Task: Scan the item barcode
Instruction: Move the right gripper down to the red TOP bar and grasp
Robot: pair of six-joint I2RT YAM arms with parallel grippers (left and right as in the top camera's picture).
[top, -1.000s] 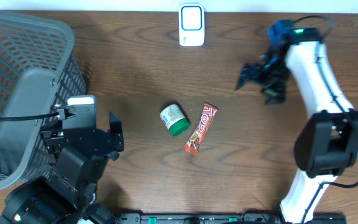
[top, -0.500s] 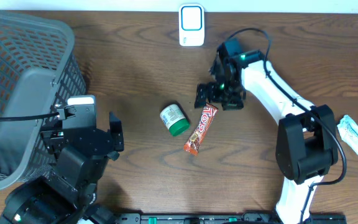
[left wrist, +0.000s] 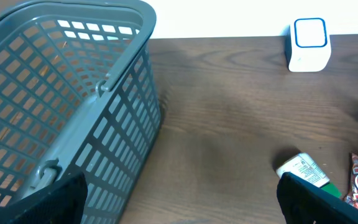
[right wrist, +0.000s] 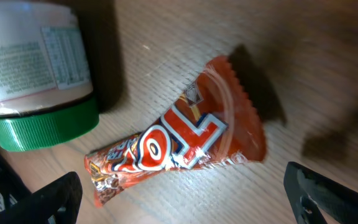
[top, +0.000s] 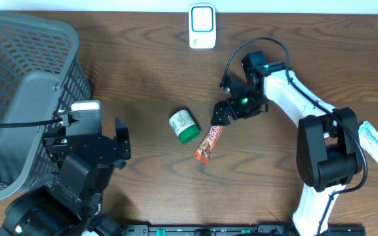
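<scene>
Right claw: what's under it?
The orange candy bar lying on the table, with a green-capped jar beside it. Seen from overhead, the open right claw covers the bar's top end. Its barcode isn't in view.

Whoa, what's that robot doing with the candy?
The robot's right hand hangs open right over the top end of the red candy bar on the table, not holding it yet. A little jar with a green lid lies beside the bar. The left hand is open next to the grey basket. The white scanner sits at the far edge.
</scene>
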